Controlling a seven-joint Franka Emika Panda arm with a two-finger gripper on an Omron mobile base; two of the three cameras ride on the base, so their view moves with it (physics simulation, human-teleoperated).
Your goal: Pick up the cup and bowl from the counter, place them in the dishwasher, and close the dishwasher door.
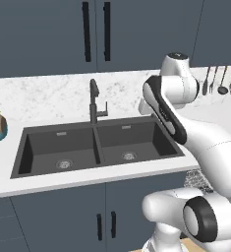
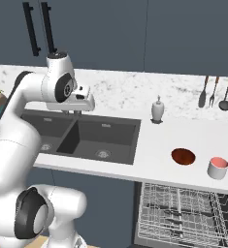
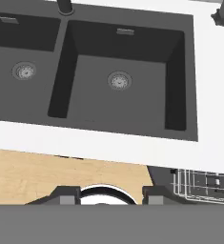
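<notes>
In the hand view the gripper [image 3: 108, 194] hangs above the sink [image 3: 118, 81], its jaws apart with nothing between them. In the right base view, nearest at 5 o'clock, the dishwasher [image 2: 183, 213] stands open, racks showing. On the counter [image 2: 159, 140] above it the cup [image 2: 218, 167] stands upright just beside the bowl [image 2: 183, 156], bowl at its 9 o'clock. The soap dispenser [image 2: 157, 109] stands farther back.

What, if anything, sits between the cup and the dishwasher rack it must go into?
Nothing visible. The cup stands near the counter front edge, directly above the open dishwasher rack; the bowl sits beside it, apart, not in the path.
</notes>
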